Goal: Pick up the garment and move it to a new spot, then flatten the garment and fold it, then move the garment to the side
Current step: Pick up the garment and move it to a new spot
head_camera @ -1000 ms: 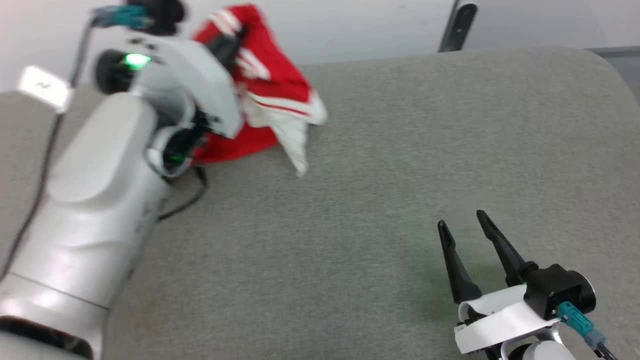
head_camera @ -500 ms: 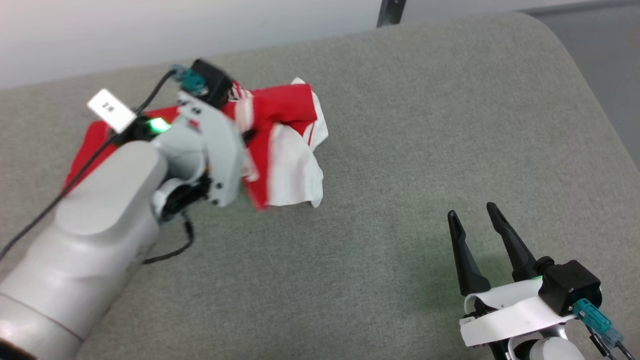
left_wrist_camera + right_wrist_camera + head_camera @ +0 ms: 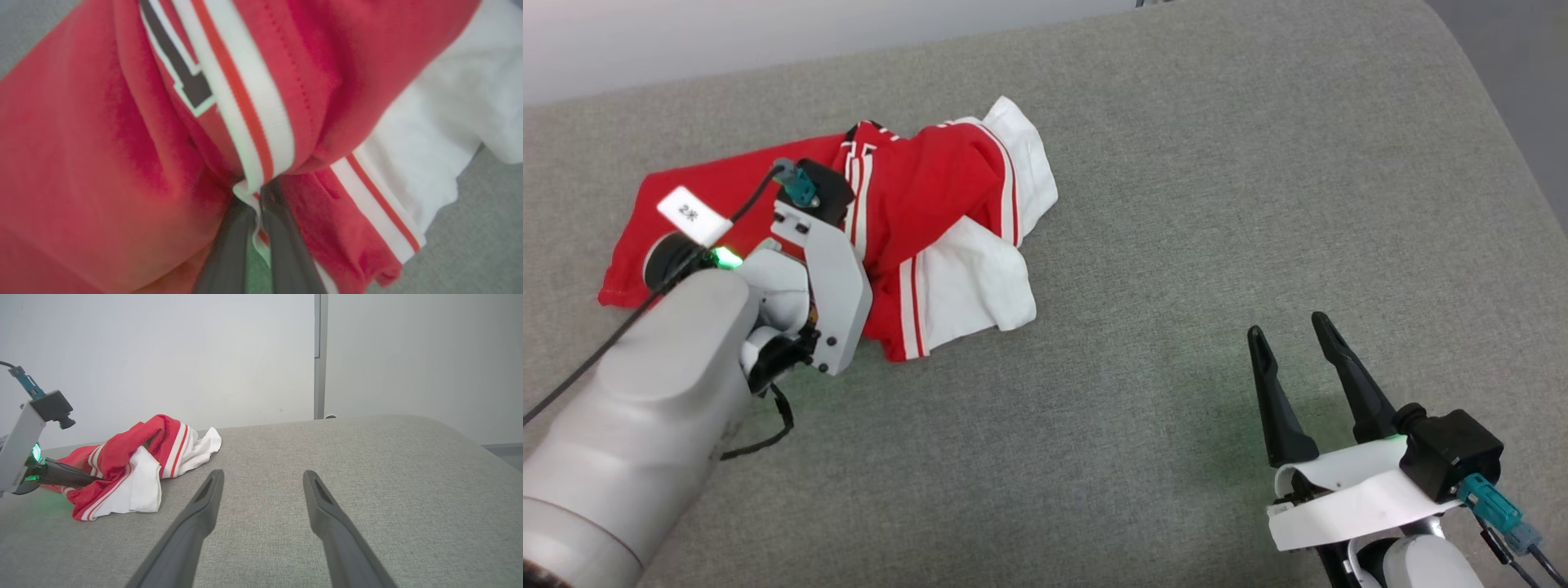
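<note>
Behind the left gripper (image 3: 256, 200) sit a smooth pale-grey forearm shell (image 3: 662, 367), green light (image 3: 727, 260), teal plug (image 3: 803, 188) and white-tagged black cable (image 3: 584, 363). The right gripper's (image 3: 1286, 325) long tapered black fingers (image 3: 1270, 400) rise from a curved white bracket (image 3: 1347, 502).

Left gripper (image 3: 256, 196) has lowered the garment (image 3: 931, 188) onto the surface (image 3: 1176, 245).

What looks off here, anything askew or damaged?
The red jersey lies bunched in a crumpled heap on the grey fabric surface, white-striped sleeve ends twisted over each other, nowhere near flat. The left jaws are shut on a fold of its striped trim. No tear or stain shows.
</note>
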Motion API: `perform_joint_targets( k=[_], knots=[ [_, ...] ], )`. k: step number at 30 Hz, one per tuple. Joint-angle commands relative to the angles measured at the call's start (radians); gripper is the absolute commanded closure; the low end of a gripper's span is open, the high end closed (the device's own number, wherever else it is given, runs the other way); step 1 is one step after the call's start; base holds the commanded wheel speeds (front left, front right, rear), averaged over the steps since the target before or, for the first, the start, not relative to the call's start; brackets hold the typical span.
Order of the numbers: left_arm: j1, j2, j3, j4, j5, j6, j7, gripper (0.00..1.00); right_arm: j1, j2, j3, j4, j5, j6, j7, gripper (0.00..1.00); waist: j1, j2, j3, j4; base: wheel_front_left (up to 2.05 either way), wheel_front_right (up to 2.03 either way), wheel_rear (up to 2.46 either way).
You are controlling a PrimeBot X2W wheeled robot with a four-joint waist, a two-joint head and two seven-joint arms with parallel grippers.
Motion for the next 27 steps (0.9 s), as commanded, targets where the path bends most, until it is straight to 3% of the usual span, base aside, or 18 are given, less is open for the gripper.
perform_joint_targets(
  k=[1,7,8,9,10,23,27],
  knots=[
    [0.05,0.007,-0.027,0.048,0.003,0.007,0.011,1.0,-0.016,0.002,-0.002,-0.004,-0.006,-0.001,-0.005,0.0,0.0,0.0,0.003,-0.001,0.0,0.0,0.0],
    [0.055,-0.012,-0.033,0.091,-0.009,0.004,-0.013,1.0,-0.007,0.002,-0.006,-0.004,-0.012,-0.001,-0.005,0.0,0.0,0.0,0.001,-0.005,0.0,0.0,0.0],
    [0.056,-0.017,-0.03,0.093,-0.011,0.004,-0.031,0.68,-0.002,0.002,-0.009,-0.002,-0.013,-0.001,-0.005,0.0,0.0,0.0,-0.003,-0.003,0.0,0.0,0.0],
    [0.055,-0.02,-0.026,0.094,-0.014,0.004,-0.049,0.2,0.003,0.002,-0.012,0.0,-0.014,-0.001,-0.005,0.0,0.0,0.0,-0.009,0.0,0.0,0.0,0.0],
    [0.055,-0.024,-0.024,0.095,-0.019,0.004,-0.064,0.0,0.01,0.002,-0.016,0.003,-0.016,-0.001,-0.005,0.0,0.0,0.0,-0.016,0.005,0.0,0.0,0.0],
    [0.151,-0.013,0.053,-0.018,-0.126,0.001,-0.298,0.0,0.075,0.002,-0.034,0.072,-0.081,-0.001,-0.003,0.0,0.0,0.0,-0.169,0.099,0.0,0.0,0.0],
    [0.227,-0.005,0.089,-0.063,-0.155,0.03,-0.393,0.0,0.102,-0.005,-0.039,0.088,-0.092,-0.001,-0.003,0.0,0.0,0.0,-0.204,0.128,0.0,0.0,0.0]
  ],
)
